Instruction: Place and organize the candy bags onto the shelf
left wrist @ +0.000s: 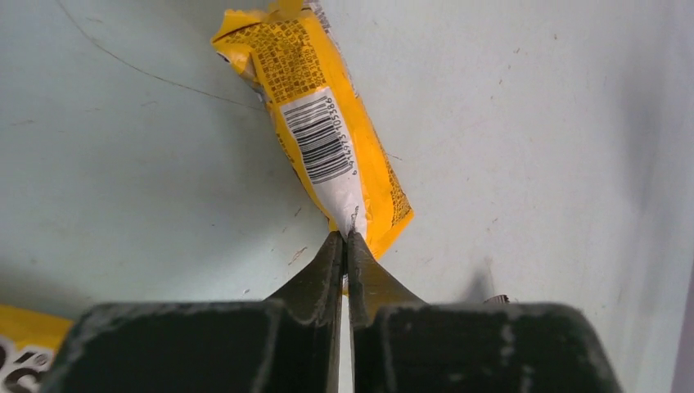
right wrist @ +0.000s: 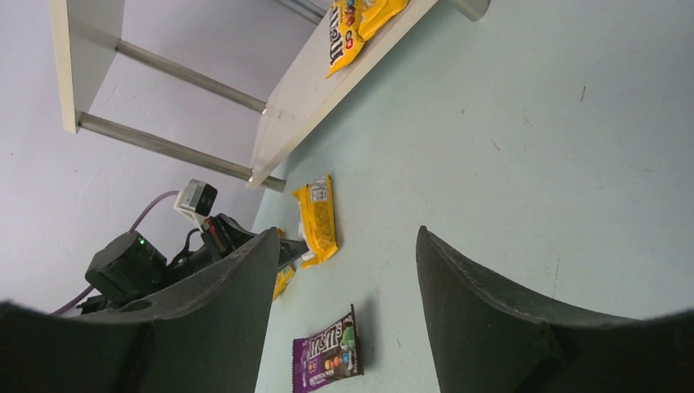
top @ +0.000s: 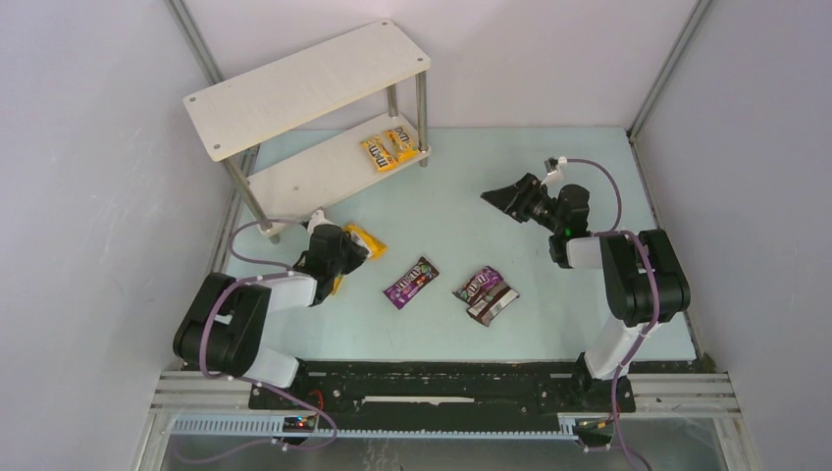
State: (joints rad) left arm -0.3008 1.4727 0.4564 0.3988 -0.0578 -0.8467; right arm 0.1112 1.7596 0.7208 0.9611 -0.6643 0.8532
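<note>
The two-tier shelf (top: pixel 294 83) stands at the back left, and two yellow candy bags (top: pixel 385 149) lie on its lower board (right wrist: pixel 311 98). My left gripper (left wrist: pixel 346 238) is shut on the near end of a yellow candy bag (left wrist: pixel 327 131) lying on the table, the same bag (top: pixel 365 240) seen from above. Another yellow bag (left wrist: pixel 20 348) lies partly under that arm. On the table lie two purple bags (top: pixel 410 282) (top: pixel 479 283) and a dark brown bag (top: pixel 494 305). My right gripper (right wrist: pixel 348 233) hangs open and empty above the table at the right (top: pixel 500 196).
White walls with metal corner posts enclose the pale green table (top: pixel 471 177). The shelf's silver legs (top: pixel 423 118) stand near the back left. The left arm (right wrist: pixel 155 262) shows in the right wrist view.
</note>
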